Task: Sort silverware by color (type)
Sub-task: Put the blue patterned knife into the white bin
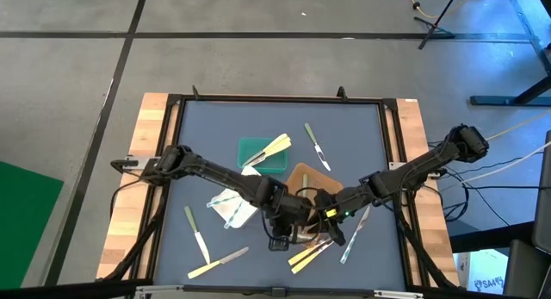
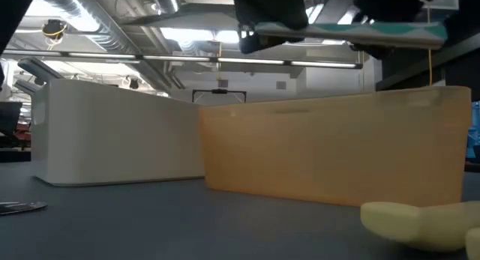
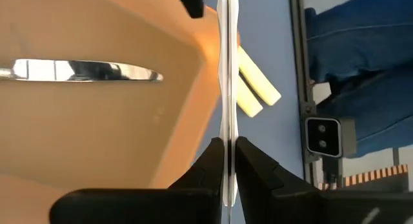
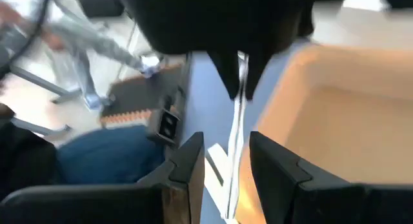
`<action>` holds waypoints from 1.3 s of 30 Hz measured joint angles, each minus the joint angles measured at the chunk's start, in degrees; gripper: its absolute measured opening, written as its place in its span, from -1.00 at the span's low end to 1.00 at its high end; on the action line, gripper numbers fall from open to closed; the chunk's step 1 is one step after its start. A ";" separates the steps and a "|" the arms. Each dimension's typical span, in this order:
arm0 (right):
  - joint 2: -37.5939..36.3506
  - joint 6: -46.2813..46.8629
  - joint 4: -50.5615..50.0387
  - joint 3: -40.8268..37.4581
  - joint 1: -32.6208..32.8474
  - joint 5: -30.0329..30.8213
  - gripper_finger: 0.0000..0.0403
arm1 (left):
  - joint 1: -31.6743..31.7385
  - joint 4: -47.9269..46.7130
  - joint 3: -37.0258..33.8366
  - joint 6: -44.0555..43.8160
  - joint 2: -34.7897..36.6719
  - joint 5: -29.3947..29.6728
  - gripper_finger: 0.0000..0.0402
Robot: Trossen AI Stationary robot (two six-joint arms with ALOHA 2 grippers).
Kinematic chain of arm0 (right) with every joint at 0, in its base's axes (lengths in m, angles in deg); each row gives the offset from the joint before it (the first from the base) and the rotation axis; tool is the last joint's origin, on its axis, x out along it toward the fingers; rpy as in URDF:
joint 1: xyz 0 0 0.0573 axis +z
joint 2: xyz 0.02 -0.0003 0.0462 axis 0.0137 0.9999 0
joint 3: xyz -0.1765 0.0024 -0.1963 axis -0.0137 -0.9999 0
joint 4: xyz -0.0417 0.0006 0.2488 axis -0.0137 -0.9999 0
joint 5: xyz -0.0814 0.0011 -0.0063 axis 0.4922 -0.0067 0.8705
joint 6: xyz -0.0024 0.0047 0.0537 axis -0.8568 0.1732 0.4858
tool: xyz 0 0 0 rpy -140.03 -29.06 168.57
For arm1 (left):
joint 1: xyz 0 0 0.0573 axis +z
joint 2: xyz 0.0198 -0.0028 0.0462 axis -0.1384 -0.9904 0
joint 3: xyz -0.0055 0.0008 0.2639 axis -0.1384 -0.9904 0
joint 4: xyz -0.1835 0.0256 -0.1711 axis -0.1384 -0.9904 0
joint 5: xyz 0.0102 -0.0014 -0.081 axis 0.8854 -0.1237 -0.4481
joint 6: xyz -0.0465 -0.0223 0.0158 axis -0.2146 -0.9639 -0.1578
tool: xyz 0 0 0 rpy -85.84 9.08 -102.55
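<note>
We read the left gripper (image 3: 227,161) as pinched tight on one utensil with a teal-and-white handle, a thin strip running straight out from between its fingertips, edge-on to the wrist camera. Just beside that strip sits the brown tray (image 3: 97,133), with one shiny utensil (image 3: 80,70) lying flat inside it. Beyond the held piece, two cream-yellow handles (image 3: 255,85) lie on the mat.

The right gripper (image 4: 226,162) faces the left one at close range, jaws partly apart, with the same utensil passing into the gap; we can't tell from the blurred wrist view whether its pads touch it yet. From above, both grippers meet just at the brown tray's near edge.

Handling, as we judge it: thin, rigid metal with a patterned handle, smooth and likely slippery, so it could pivot in a pinch. The best hold is across the flat faces of the handle, near mid-length, not on the narrow edge or the tip. Gentle squeeze.
</note>
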 joint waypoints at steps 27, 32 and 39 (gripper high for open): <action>0.76 -0.01 -8.26 0.03 -0.07 -1.09 -0.45 | 4.73 5.13 0.00 0.11 0.02 0.03 -0.90; 0.76 0.01 -10.21 0.05 -0.07 -1.58 -0.45 | 4.80 6.34 0.00 0.07 0.02 0.49 -0.90; 0.74 0.02 -10.42 0.05 -0.06 -2.45 -0.45 | 4.80 7.25 0.00 0.02 0.02 1.05 -0.90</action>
